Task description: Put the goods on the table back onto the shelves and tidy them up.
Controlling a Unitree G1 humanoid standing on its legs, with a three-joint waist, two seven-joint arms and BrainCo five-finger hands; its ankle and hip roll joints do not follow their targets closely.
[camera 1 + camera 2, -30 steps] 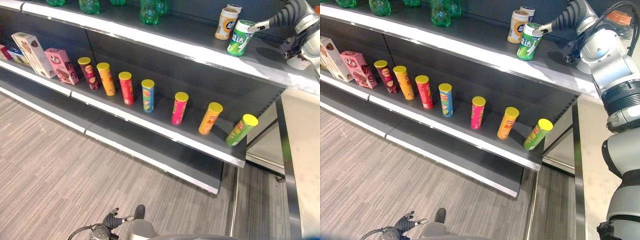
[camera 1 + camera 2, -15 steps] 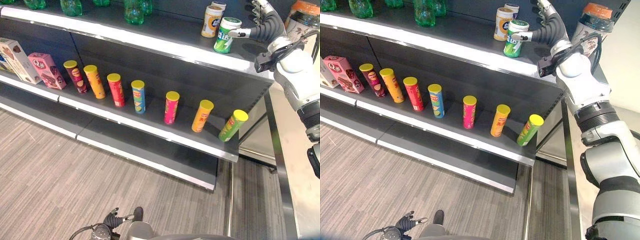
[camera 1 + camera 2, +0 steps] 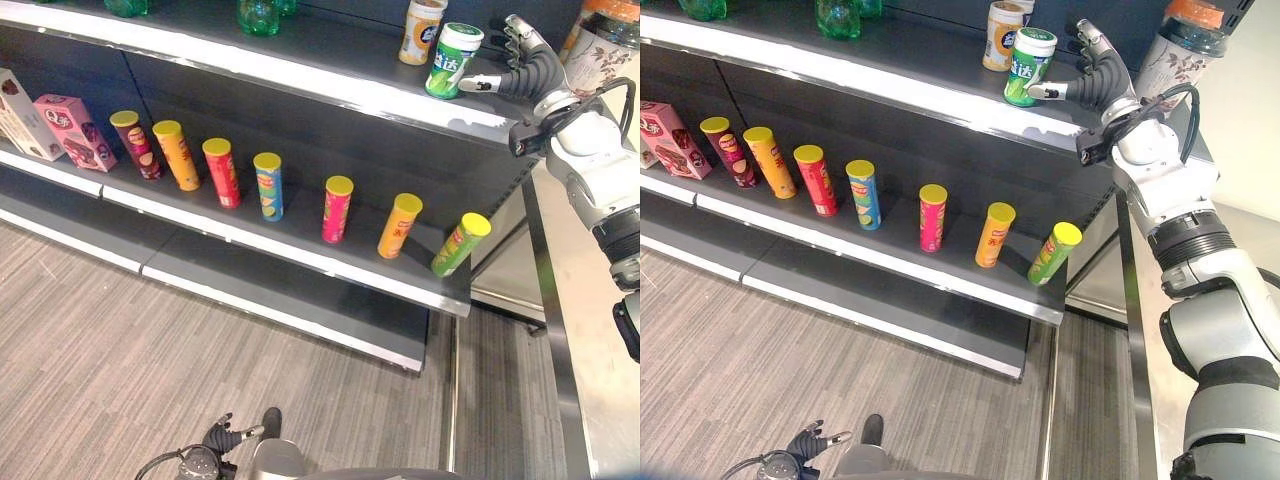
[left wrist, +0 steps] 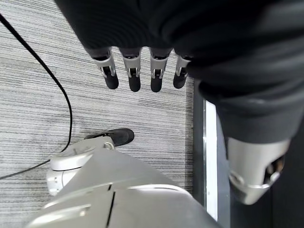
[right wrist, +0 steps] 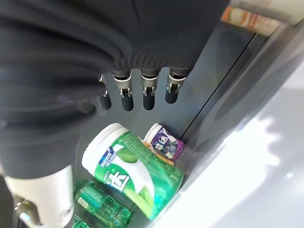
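- Green canister (image 3: 1028, 66) stands on the top shelf (image 3: 890, 80), right end, beside a tan can (image 3: 1001, 36).
- My right hand (image 3: 1095, 82) is just right of it, fingers loosely spread, holding nothing; thumb tip close to its side, contact unclear.
- Left hand (image 4: 142, 71) hangs over the floor, fingers straight.
- I judge this item placed; a patterned bottle (image 3: 1175, 55) farther right may remain.

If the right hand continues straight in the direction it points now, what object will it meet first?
Most likely the green tub on the top shelf: the right hand points at it from close by, thumb almost at its side. Whether they already touch is unclear.
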